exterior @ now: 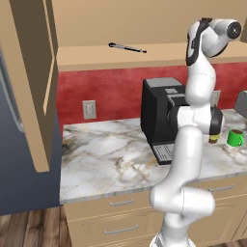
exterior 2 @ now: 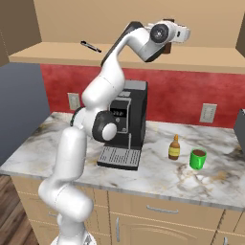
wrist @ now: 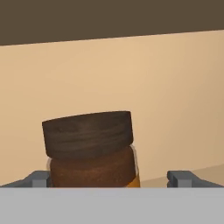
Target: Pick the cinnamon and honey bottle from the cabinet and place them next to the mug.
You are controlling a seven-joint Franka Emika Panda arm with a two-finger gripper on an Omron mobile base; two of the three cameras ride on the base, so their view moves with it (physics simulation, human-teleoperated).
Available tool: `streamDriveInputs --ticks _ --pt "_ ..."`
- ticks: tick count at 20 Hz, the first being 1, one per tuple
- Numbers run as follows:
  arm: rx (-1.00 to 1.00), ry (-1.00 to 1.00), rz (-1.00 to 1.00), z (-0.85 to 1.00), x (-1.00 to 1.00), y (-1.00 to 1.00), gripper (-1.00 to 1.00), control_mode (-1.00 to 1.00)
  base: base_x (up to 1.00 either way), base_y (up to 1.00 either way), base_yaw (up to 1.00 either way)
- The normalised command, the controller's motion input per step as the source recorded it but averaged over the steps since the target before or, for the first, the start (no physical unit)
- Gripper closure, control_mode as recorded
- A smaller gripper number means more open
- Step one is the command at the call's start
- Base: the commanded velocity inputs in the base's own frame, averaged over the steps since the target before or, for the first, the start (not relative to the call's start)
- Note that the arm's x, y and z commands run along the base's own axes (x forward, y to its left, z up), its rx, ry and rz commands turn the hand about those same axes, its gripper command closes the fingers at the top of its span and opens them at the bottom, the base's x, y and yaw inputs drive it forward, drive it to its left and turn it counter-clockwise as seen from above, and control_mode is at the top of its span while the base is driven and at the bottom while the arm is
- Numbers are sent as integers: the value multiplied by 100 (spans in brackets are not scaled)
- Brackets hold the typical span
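The cinnamon (wrist: 89, 151), a dark brown jar with a darker cap, stands on the cabinet (exterior: 144, 55) shelf against its tan back wall. My gripper (wrist: 113, 178) is open around it, jaws wide. The jar sits closer to the left fingertip (wrist: 39, 178), with a clear gap to the right one. In the right base view my arm reaches up to the shelf, and the jar (exterior 2: 166, 48) shows dark behind the hand. The honey bottle (exterior 2: 174, 147) stands upright on the marble counter just left of the green mug (exterior 2: 197, 159). From the left base, the mug (exterior: 235, 137) sits at the far right.
A black coffee machine (exterior 2: 129, 124) stands on the counter under my arm. A thin dark utensil (exterior: 126, 47) lies on the cabinet shelf to the left. The open cabinet door (exterior: 29, 82) hangs at the left, with a grey fridge (exterior: 19, 159) below it. Drawers (exterior 2: 162, 210) run under the counter.
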Motion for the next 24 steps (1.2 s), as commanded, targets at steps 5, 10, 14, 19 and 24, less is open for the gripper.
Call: streamDriveInputs --ticks 5,10,14,19,24 --pt "0 -1 1 0 -5 7 -100 -100 0 0 0" --pt "0 0 6 -12 -5 50 -100 -100 0 0 0" --pt "0 0 2 0 0 19 100 -100 0 0 0" --pt "0 0 0 0 0 5 100 -100 0 0 0" --pt "0 0 0 0 0 0 100 -100 0 0 0"
